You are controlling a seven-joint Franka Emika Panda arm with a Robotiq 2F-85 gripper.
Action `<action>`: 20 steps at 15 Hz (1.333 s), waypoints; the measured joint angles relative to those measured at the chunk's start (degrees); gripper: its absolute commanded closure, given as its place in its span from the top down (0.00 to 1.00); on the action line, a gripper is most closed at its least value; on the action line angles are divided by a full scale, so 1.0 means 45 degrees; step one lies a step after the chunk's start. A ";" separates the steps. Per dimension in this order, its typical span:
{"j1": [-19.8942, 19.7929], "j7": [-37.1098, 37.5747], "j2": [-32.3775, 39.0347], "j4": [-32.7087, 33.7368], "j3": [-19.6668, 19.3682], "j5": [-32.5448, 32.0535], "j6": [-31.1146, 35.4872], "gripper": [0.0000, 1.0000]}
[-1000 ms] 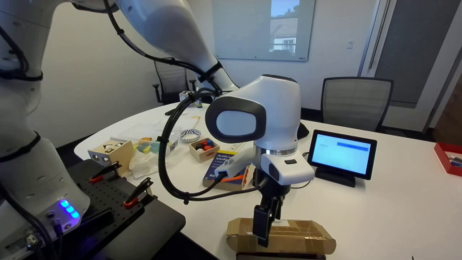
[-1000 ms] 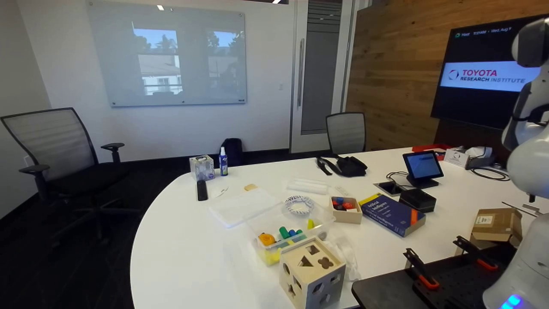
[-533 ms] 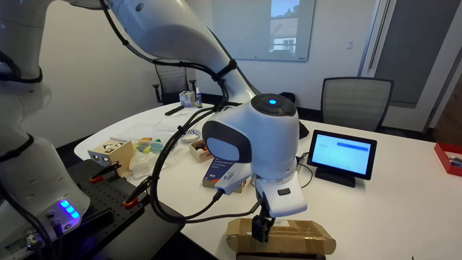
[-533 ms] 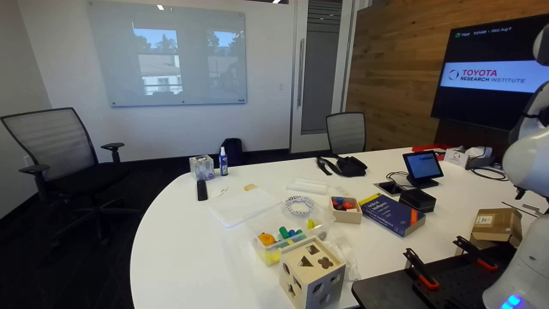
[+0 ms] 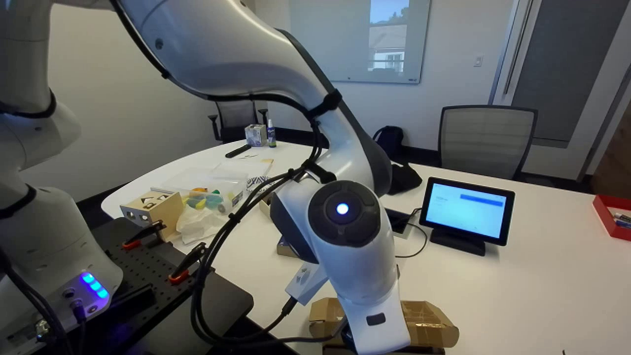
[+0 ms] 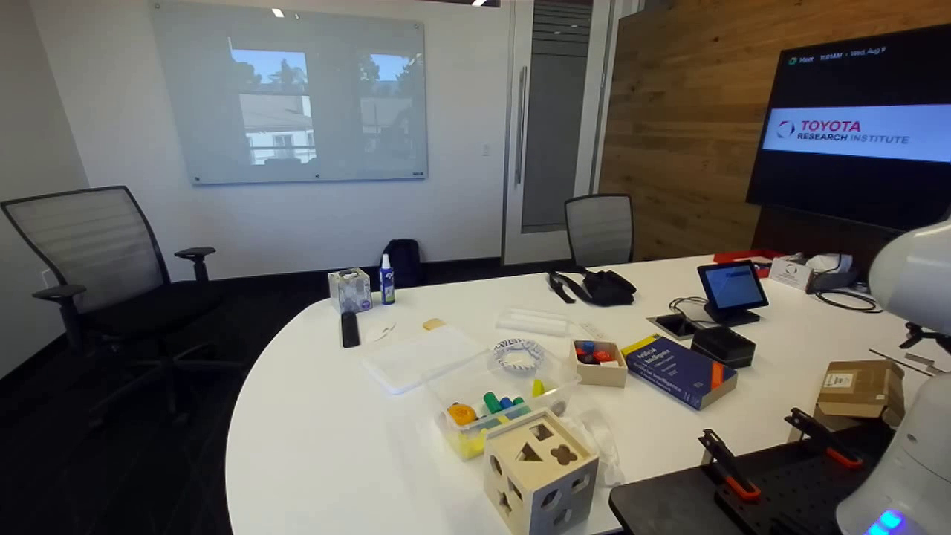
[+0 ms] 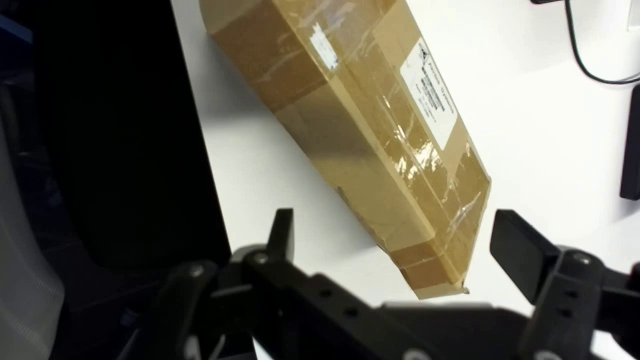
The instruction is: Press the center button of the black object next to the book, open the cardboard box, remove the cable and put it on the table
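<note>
The brown cardboard box (image 5: 429, 325) lies on the white table (image 5: 542, 281), partly hidden behind my arm. It also shows in an exterior view (image 6: 854, 390) and runs diagonally through the wrist view (image 7: 360, 130), with clear tape and a white label on top; its inside does not show. My gripper (image 7: 395, 220) is open and empty; one end of the box appears between its spread fingers, not touching them. The gripper also shows at the right edge of an exterior view (image 6: 915, 338). The black object (image 6: 723, 347) sits beside the blue book (image 6: 680, 375). The box's cable is not visible.
A lit tablet (image 5: 468, 209) stands on the table with a black cord (image 5: 425, 241). A wooden shape cube (image 6: 542, 472), a clear toy bin (image 6: 490, 405) and a small wooden box (image 6: 600, 371) stand farther off. Clamps (image 6: 732, 468) sit on the black robot stand (image 6: 669, 498).
My arm has come down and forward over the box, with the wrist tilting. The gripper sits lower and is now mostly hidden in an exterior view. The box and other things have not moved.
</note>
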 measured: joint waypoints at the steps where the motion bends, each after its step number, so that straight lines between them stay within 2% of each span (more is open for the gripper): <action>1: -0.0033 -0.0521 0.0211 -0.0002 0.0027 0.0372 0.0135 1.00; 10: 0.0008 -0.3303 0.1545 0.0050 0.0357 0.2380 0.0533 1.00; 16: 0.0010 -0.4502 0.1830 0.0233 0.0400 0.3608 0.0522 1.00; 20: -0.0242 -0.4792 0.1829 0.0414 0.0870 0.4335 0.0417 1.00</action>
